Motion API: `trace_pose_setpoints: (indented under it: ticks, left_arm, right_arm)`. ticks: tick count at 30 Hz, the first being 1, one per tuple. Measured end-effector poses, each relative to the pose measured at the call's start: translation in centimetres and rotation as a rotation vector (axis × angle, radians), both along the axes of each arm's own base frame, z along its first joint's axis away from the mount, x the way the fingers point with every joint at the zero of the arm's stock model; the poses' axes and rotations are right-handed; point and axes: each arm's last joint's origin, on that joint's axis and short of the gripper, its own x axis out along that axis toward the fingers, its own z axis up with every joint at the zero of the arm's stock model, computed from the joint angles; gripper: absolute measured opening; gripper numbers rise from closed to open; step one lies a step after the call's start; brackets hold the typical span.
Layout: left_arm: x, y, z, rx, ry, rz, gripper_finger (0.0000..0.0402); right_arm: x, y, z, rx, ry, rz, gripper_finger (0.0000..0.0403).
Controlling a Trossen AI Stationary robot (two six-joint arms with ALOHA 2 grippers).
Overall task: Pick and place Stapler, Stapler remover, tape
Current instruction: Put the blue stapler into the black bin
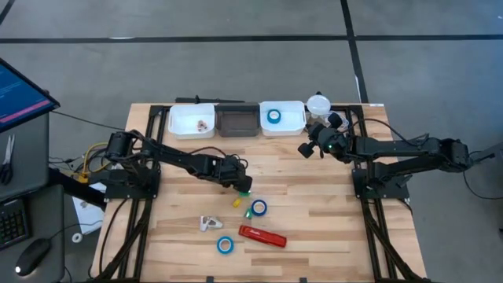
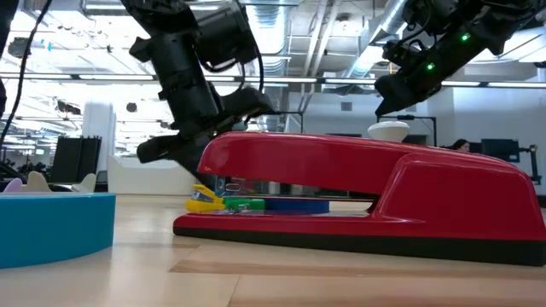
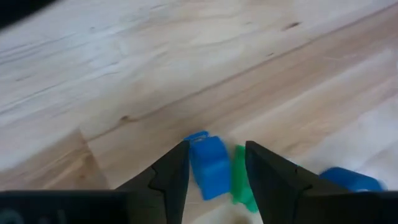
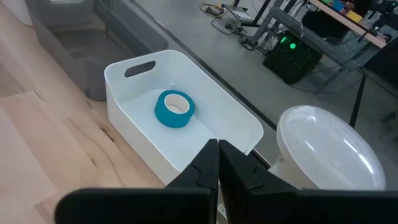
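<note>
Stapler (image 2: pixel 367 200) sits closest to the low camera: long glossy red body, black base strip, lying flat on the wood table (image 1: pixel 330 228). No brand, label or writing readable on it or anything else.

Relative to the stapler, seen from above:
- blue tape roll (image 1: pixel 225 244) just left of it, pale core, lying flat
- second tape roll (image 1: pixel 258 207) just behind it
- white staple remover (image 1: pixel 209 224) left of it, beside the first roll
- small yellow bit (image 1: pixel 236 202) and green bit (image 1: pixel 245 192) behind it, near the second roll
- third tape roll (image 4: pixel 175 109) well behind it, inside the right white bin (image 4: pixel 140 134); grey bin (image 1: pixel 237 120) and left white bin (image 1: pixel 192 120) in the same back row

Left end effector (image 3: pixel 216 168): behind the stapler, low over the table, fingers partly open, straddling a small blue piece (image 3: pixel 209 165), with the green bit beside one finger. No clamp visible.

Right end effector (image 4: pixel 218 158): far behind-right of the stapler, above the right bin's near edge, fingers pressed together, nothing between them.
</note>
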Motion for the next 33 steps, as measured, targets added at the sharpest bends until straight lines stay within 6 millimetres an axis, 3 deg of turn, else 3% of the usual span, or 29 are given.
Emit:
trace_pose_setpoints:
  ticks: [9, 14, 23, 33]
  left_arm:
    - [0.8, 0.3, -2.7, -0.049, 0.051, -0.004, 0.0145]
    - [0.5, 0.3, -1.5, -0.025, 0.017, -0.026, 0.0126]
    - [0.4, 1.0, -0.5, 0.009, -0.004, -0.054, 0.0049]
    - [0.3, 2.9, -0.3, 0.053, 0.004, -0.086, 0.0062]
  right_arm:
    - [0.0, 0.0, 0.0, 0.001, 0.005, 0.000, 0.0000]
    - [-0.1, 0.0, -0.1, 0.002, 0.012, 0.000, 0.0000]
    - [-0.1, 0.0, -0.1, 0.002, 0.012, 0.000, 0.0000]
    - [-0.1, 0.0, -0.1, 0.002, 0.013, -0.001, 0.0000]
